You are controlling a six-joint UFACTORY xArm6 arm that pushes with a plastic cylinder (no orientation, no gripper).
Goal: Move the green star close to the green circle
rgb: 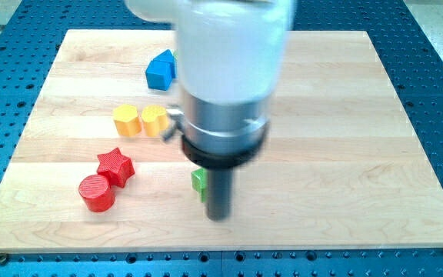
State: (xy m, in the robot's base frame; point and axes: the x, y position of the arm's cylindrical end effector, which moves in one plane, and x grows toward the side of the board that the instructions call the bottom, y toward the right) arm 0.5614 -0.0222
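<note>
My tip (219, 216) is sitting bare, holding nothing, just right of a green block (198, 181) — shape mostly hidden behind the rod, probably the star being nudged leftward. Green circle isn't showing — likely blocked by the arm.

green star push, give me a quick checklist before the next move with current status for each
1. My tip visible: ok, low on the wooden board.
2. Green block located: ok, just left of the rod, mostly hidden.
3. Its star shape confirmed: cannot tell.
4. Tip touching it: cannot tell.
5. Green circle located: not ok, none visible; the arm may hide it.
6. Red star and red cylinder clear of the tip: ok.
</note>
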